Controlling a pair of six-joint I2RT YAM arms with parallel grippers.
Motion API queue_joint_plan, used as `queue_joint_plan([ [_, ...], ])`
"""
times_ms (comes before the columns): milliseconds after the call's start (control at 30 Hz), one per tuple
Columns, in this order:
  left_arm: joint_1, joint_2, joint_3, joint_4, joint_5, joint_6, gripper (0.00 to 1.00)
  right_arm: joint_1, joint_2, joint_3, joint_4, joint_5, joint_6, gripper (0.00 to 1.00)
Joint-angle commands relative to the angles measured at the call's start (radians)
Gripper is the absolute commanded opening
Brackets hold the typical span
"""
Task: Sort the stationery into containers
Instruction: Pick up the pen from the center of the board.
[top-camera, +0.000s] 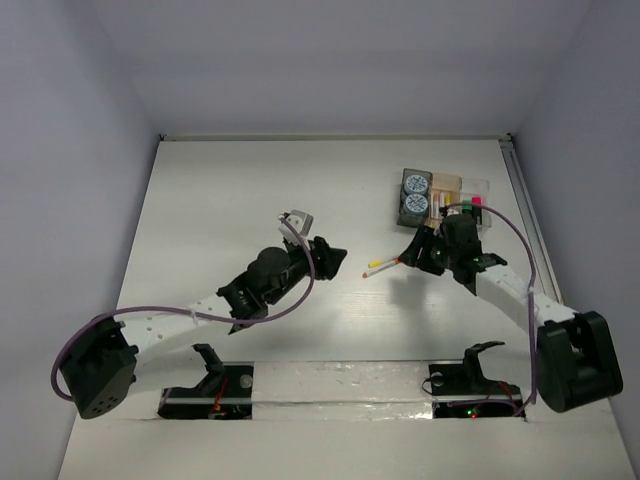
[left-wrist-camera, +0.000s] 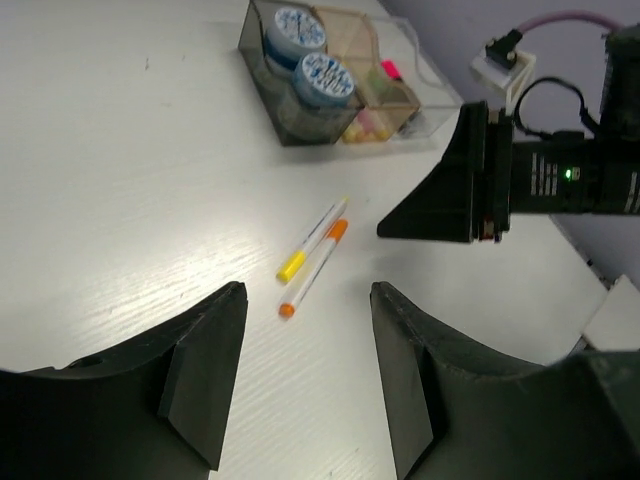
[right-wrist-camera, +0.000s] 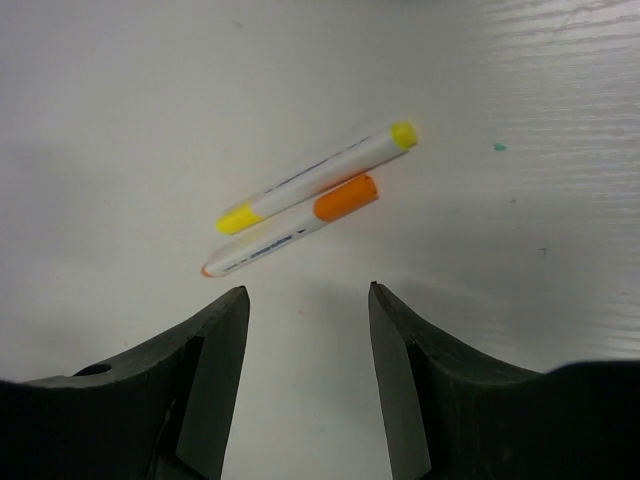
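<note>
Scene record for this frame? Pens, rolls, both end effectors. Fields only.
yellow pen: lying on the table, side by side with the orange pen
orange pen: on the table, not yet in a tray
rolls: two, in the dark grey tray
left end effector: open, empty, pointed at the pens
right end effector: open, empty, close to the pens

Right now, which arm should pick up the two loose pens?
Right. The right gripper, open, hovers just short of the yellow pen and orange pen, and near the trays. The left gripper, also open, is farther from both.
</note>
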Motion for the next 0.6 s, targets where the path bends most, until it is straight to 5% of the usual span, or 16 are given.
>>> queue_joint_plan([
  [0,-0.005,-0.034,-0.046,0.011,0.017,-0.009,0.49,0.006,0.081,0.073,0.069,0.082,-0.005,0.58],
  [567,-0.005,-0.084,-0.107,0.048,0.08,0.027,0.5,0.072,0.394,0.245,0.096,0.208,0.024,0.64],
])
